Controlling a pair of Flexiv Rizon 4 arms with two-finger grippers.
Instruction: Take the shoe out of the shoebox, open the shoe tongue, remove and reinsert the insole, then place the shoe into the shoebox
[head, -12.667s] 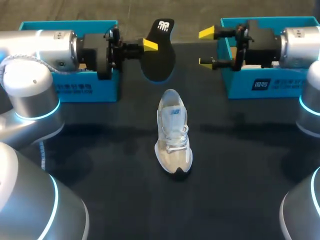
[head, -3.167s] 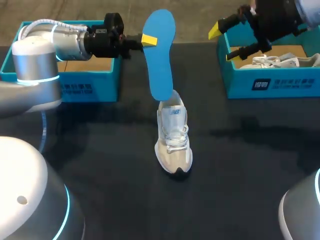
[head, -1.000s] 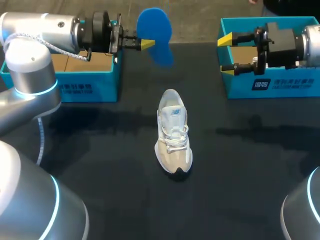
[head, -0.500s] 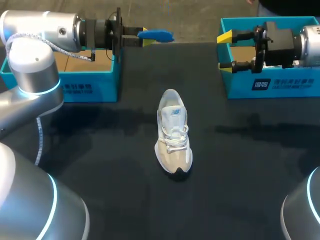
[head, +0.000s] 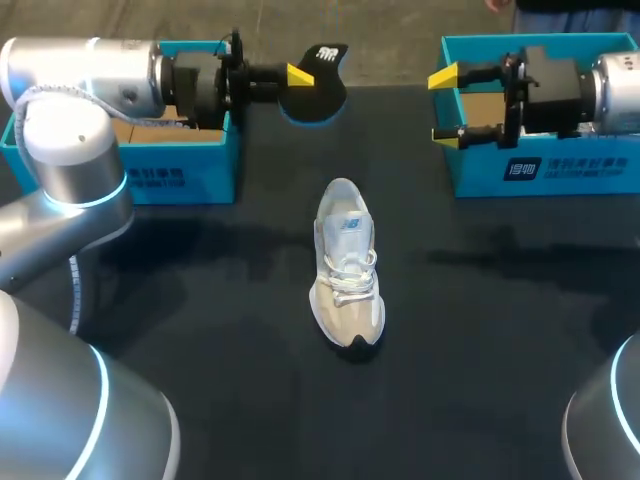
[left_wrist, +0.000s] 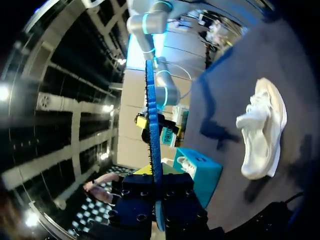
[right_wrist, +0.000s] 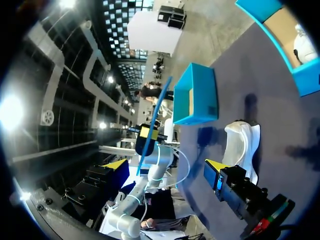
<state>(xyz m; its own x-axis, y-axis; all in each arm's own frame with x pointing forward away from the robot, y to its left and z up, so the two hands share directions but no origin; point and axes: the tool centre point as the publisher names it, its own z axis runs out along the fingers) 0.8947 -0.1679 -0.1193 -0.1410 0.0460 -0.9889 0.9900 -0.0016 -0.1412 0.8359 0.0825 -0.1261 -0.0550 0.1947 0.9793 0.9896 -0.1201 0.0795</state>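
So the shoe sits out on the worktop, its insole pinched by the left end effector beyond the shoe's heel; the right end effector gapes empty. Reinserting and boxing remain.

The table is viewed from high above and behind in the head view, with the shoe framed near the middle. The two wrist views are aimed at each other across the table, each rolled sideways. The shoe is shared by all three views, and the insole is caught edge-on in both wrist views.
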